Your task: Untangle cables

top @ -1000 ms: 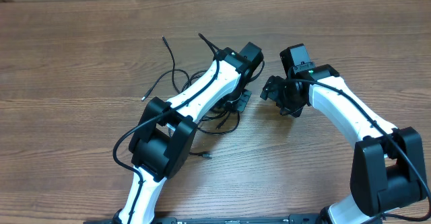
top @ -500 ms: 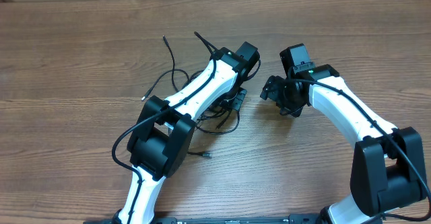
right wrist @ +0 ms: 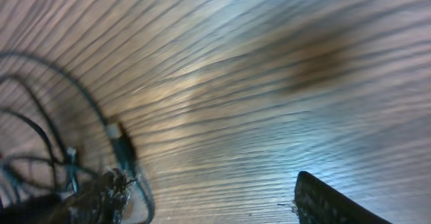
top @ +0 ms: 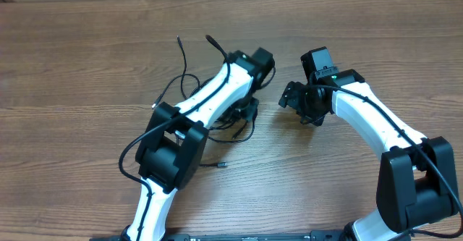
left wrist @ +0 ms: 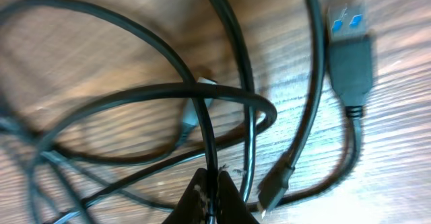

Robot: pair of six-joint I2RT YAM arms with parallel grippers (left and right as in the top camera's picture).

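The cables (top: pixel 189 82) are a loose tangle of thin black cords on the wooden table, partly hidden under my left arm. My left gripper (top: pixel 249 112) is down at the tangle's right edge. In the left wrist view it (left wrist: pixel 209 178) is shut on one thin black cable (left wrist: pixel 202 126) that runs up between the pads. Loops cross around it, with a blue-tipped USB plug (left wrist: pixel 350 56) to the right and a small plug (left wrist: pixel 273 192) beside the jaws. My right gripper (top: pixel 288 96) hovers just right of the tangle. It (right wrist: pixel 209 187) is open and empty, with a silver-tipped plug (right wrist: pixel 116 133) near its left finger.
Two cable ends (top: pixel 179 41) stick out toward the far side of the tangle, and another small plug (top: pixel 222 166) lies toward the near side. The two wrists stand close together mid-table. Bare wood (top: pixel 72 67) spreads to the left and behind.
My left gripper has closed on a cable and shifted slightly left, dragging part of the tangle with it. The right arm has stayed put.
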